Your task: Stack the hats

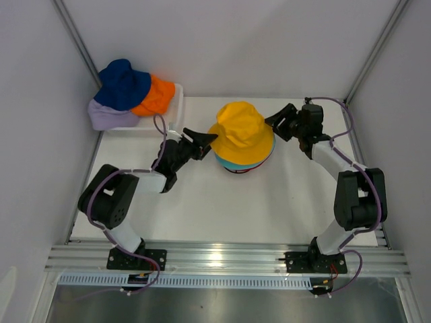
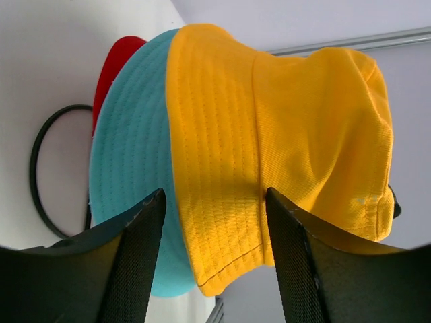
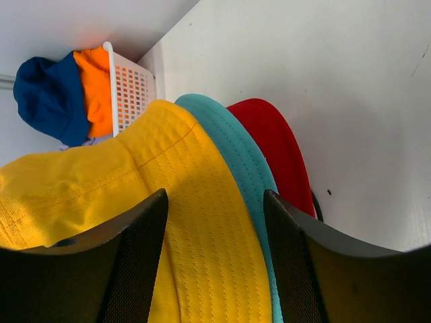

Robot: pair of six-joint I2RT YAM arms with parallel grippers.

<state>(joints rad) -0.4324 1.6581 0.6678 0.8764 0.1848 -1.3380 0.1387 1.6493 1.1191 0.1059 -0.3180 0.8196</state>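
A yellow hat (image 1: 241, 131) tops a stack at the table's middle, over a teal hat (image 1: 237, 163) and a red hat (image 1: 240, 171) of which only thin edges show. My left gripper (image 1: 205, 139) is open at the stack's left side; in the left wrist view (image 2: 214, 195) the yellow brim (image 2: 215, 168) lies between the spread jaws, with teal (image 2: 128, 148) and red (image 2: 114, 60) behind. My right gripper (image 1: 277, 120) is open at the stack's right side; in the right wrist view (image 3: 214, 195) the yellow brim (image 3: 182, 202) sits between the jaws, beside teal (image 3: 232, 141) and red (image 3: 276, 141).
A white lattice basket (image 1: 176, 101) at the back left holds a navy hat (image 1: 121, 84), an orange hat (image 1: 156, 94) and a lavender hat (image 1: 108, 116). A black wire ring (image 2: 37, 168) lies under the stack. Grey walls close in on both sides.
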